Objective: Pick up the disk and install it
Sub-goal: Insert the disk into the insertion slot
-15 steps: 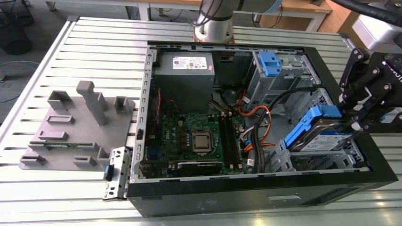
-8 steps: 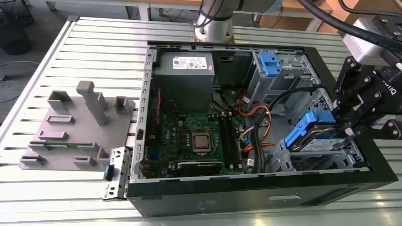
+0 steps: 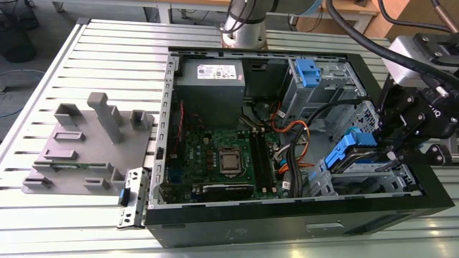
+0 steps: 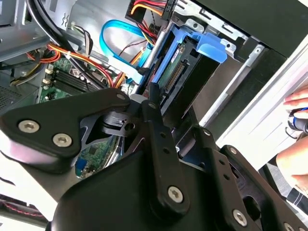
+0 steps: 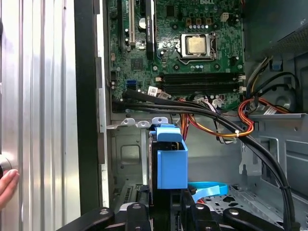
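The disk (image 3: 349,152), a drive in a blue plastic bracket, stands on edge over the metal drive bay (image 3: 358,180) at the front corner of the open computer case (image 3: 287,215), on the exterior view's right. My gripper (image 3: 381,153) is shut on it from the case's outer side. In the first wrist view the disk (image 5: 171,161) rises between the black fingers (image 5: 139,211), its blue end tab towards the motherboard. The second wrist view shows the disk (image 4: 180,67) with its connector edge beyond one finger (image 4: 154,98).
A grey power supply (image 3: 212,80) sits in the case's back corner, beside an upper bay holding another blue bracket (image 3: 308,72). Orange, black and blue cables (image 5: 226,127) cross beside the bay. A grey fixture (image 3: 86,145) lies on the slatted table. A person's hand (image 5: 7,185) rests outside the case.
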`<state>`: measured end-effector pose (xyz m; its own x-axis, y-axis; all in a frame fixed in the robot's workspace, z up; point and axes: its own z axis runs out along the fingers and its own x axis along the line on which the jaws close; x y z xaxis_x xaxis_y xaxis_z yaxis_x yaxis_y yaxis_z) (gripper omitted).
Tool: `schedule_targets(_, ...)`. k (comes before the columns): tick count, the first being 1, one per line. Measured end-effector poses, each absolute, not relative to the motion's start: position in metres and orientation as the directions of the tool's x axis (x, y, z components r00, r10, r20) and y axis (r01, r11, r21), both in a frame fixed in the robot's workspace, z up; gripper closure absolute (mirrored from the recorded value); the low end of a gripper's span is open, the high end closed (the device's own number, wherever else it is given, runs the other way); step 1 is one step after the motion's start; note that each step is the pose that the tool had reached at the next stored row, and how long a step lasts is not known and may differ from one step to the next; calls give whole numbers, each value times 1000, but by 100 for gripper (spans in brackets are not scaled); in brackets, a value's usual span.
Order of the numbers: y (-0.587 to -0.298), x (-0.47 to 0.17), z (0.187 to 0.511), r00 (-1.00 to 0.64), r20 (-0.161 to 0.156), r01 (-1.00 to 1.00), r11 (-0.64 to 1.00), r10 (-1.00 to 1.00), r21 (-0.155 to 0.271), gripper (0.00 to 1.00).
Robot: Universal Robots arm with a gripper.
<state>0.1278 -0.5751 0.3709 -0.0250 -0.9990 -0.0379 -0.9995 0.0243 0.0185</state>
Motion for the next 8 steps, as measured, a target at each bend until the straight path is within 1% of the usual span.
schedule_targets(8,-575,128,356,-25,-38,-1000,24,-999,18,65)
